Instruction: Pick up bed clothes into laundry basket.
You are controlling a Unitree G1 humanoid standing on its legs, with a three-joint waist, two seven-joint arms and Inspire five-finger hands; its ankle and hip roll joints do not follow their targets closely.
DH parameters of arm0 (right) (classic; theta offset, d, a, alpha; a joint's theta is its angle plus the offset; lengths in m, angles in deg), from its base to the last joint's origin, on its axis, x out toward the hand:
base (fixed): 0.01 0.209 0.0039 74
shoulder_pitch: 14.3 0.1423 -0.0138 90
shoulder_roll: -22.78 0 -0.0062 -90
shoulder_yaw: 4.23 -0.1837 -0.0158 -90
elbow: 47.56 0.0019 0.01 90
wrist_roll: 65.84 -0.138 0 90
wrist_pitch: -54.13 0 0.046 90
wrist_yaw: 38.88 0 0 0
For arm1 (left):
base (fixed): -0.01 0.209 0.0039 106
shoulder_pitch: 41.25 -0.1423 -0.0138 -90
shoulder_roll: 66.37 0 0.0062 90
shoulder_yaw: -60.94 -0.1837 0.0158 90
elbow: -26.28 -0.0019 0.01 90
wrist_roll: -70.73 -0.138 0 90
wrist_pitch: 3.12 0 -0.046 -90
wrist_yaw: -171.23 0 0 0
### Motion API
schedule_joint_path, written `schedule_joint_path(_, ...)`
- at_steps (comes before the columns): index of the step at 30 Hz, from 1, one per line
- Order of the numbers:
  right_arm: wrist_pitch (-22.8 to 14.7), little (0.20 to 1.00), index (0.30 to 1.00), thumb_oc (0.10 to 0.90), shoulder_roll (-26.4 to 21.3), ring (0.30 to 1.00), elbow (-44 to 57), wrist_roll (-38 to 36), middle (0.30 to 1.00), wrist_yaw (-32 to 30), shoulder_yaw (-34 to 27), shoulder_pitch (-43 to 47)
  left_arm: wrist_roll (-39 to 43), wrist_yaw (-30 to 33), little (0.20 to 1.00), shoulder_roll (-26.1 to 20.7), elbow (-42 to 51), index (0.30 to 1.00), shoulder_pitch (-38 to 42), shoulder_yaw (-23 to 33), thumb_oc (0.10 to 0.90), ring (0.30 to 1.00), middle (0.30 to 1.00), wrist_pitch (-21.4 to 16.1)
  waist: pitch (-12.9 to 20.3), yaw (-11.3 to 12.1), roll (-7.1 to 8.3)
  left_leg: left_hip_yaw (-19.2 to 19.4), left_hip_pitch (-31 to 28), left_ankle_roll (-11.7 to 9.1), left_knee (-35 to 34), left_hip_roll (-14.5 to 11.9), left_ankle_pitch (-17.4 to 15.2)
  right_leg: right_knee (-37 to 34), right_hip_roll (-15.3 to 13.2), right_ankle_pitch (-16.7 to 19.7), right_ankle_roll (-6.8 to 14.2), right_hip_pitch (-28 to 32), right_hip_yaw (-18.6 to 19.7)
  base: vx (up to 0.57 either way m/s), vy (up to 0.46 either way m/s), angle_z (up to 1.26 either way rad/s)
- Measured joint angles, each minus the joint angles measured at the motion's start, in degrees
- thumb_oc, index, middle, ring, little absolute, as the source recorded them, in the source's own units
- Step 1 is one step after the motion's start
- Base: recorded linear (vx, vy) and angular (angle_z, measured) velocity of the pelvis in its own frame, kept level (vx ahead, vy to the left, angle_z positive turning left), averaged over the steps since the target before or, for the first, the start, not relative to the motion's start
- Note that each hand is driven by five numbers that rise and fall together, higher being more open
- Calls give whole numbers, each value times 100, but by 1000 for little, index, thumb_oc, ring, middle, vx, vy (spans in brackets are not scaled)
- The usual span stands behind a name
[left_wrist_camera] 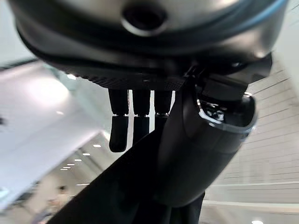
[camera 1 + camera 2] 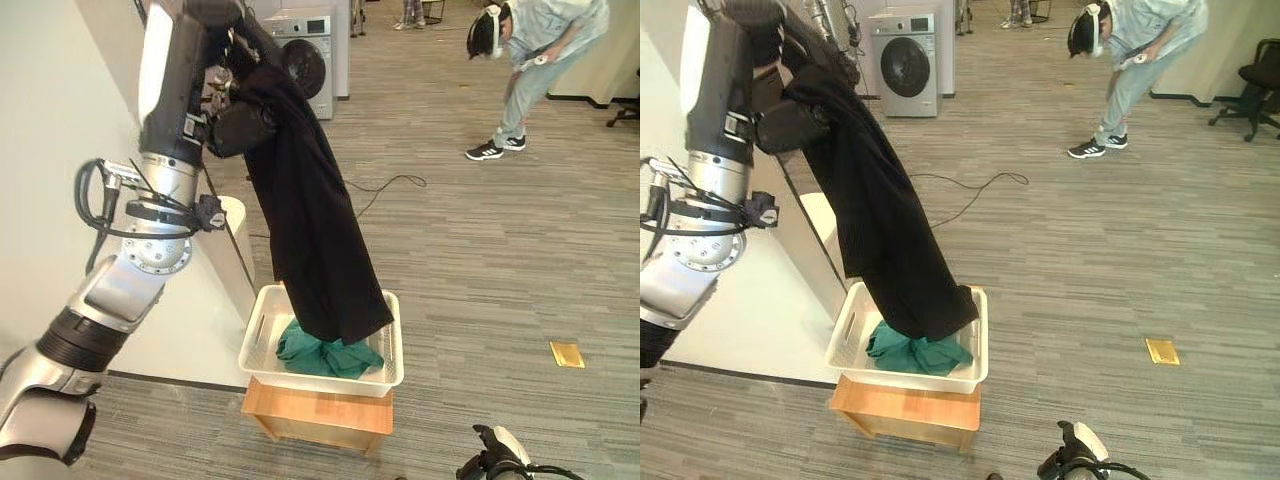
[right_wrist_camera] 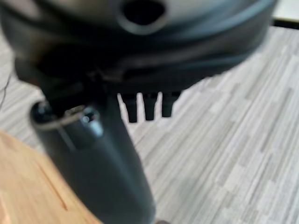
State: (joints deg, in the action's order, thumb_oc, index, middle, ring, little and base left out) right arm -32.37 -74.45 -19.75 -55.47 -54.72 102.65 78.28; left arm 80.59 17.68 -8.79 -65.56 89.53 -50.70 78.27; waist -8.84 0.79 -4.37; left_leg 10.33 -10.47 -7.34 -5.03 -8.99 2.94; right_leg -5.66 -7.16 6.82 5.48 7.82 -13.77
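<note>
Left hand point(image 2: 240, 125), raised high, seems to pinch the top of a black garment point(image 2: 310, 230), whose hem already dips into the white basket point(image 2: 262, 320) over a green cloth point(image 2: 325, 355). Only lowering it further and letting go remain. Right hand point(image 3: 93, 154) hangs idle, fingers straight.

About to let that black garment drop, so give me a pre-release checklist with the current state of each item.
1. Left hand grips the black garment, raised high: ok.
2. Garment's lower end is inside the white laundry basket, on the green cloth: ok.
3. Upper part hangs directly over the basket: not ok, it slants up toward the robot's left, beyond the rim.
4. Basket sits squarely on the wooden stand: ok.
5. Right hand is low, away from the basket: ok.
6. Person stands far off: ok.
</note>
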Motion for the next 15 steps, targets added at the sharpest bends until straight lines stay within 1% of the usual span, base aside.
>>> schedule_joint_path(2,-1,900,900,800,8,900,8,23,900,0,7,-6,-88,-89,300,167,-468,300,4,4,400,300,300,52,7,-16,2,2,-4,3,0,9,1,0,-4,13,8,5,2,0,0,0)
schedule_joint_path(3,-1,900,900,800,11,900,10,34,900,0,13,-9,-115,-114,300,290,-803,300,2,-9,400,300,300,207,3,-48,17,12,18,7,0,18,-2,1,-2,13,9,-39,9,0,0,0)
schedule_joint_path(4,11,900,900,800,11,900,10,35,900,-1,14,-4,-185,-110,300,420,-1139,300,22,-5,400,300,300,213,25,-57,17,8,64,9,1,27,-1,1,-3,10,12,-69,3,0,0,0)
schedule_joint_path(5,15,900,900,800,19,900,12,35,900,1,16,22,-204,-134,300,484,-1412,300,13,-18,400,300,300,358,25,-74,24,12,111,10,1,14,7,1,1,19,8,-117,5,0,0,0)
schedule_joint_path(6,15,900,900,800,19,900,12,35,900,1,16,22,-205,-136,300,484,-1420,300,12,-18,400,300,300,363,25,-75,24,13,112,10,1,15,7,1,1,20,8,-117,5,0,0,0)
schedule_joint_path(7,31,900,900,800,26,900,11,36,900,2,19,47,-321,-315,300,564,-1578,300,-21,-96,400,300,300,489,4,-149,57,6,197,16,2,18,22,3,4,31,6,-192,0,0,0,0)
schedule_joint_path(8,56,900,900,800,32,900,12,36,900,2,22,62,-321,-363,300,570,-1679,300,-33,-118,400,300,300,583,-4,-172,69,14,198,16,2,14,21,3,7,32,6,-197,5,0,0,0)
schedule_joint_path(9,64,900,900,800,41,900,12,38,900,-15,17,34,-343,-357,300,725,-1866,300,-5,-156,400,300,300,627,-20,-251,98,25,208,16,2,25,20,5,13,36,12,-252,16,-31,30,0)
schedule_joint_path(11,83,900,900,800,86,900,9,50,900,-82,26,18,-557,-315,300,1098,-2391,300,100,-185,400,300,300,645,-8,-264,110,12,337,20,1,38,22,3,-1,37,33,-360,11,-16,10,-1)
schedule_joint_path(12,87,900,900,800,160,900,7,63,900,-73,88,91,-571,-352,300,1258,-2578,300,58,-259,400,300,300,771,-20,-291,125,28,462,39,2,34,55,3,-15,74,21,-477,16,-39,22,-7)
schedule_joint_path(13,85,900,900,800,214,900,16,66,900,-82,105,80,-632,-384,300,1330,-2697,300,38,-377,400,300,300,823,-30,-380,147,49,529,40,2,52,63,36,-7,111,26,-559,52,-44,33,-10)
schedule_joint_path(14,83,900,900,800,268,900,15,67,900,-78,151,102,-710,-444,300,1412,-2843,300,31,-491,400,300,300,886,-43,-382,166,64,582,52,2,40,74,38,-12,119,18,-624,58,-43,29,-12)
schedule_joint_path(15,84,900,900,800,309,900,18,75,900,-83,181,97,-773,-496,300,1497,-2948,300,13,-564,400,300,300,916,-61,-440,197,101,624,52,2,57,74,39,-12,132,12,-691,92,-38,31,-17)
